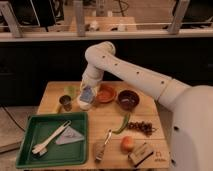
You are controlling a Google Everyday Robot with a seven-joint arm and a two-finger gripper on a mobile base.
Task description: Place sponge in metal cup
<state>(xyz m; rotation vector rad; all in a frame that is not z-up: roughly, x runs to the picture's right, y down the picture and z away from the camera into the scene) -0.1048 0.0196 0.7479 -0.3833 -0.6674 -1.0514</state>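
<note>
The sponge (88, 93) was held in the gripper (87, 96), whose fingers were closed on it, hanging just above the white cup (85, 104) near the table's (150, 117) back edge. The metal cup (65, 102) stood just to the left, its contents not discernible, while the green tray (25, 137) at the front left corner held a pale brush (50, 139) and a grey cloth (70, 135). The arm (130, 72) reached in from the right, bending down at its elbow over the back edge.

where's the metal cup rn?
Camera view: the metal cup stands at the table's back-left, just behind the green tray, left of the white cup where the shut gripper holds the sponge.
</note>
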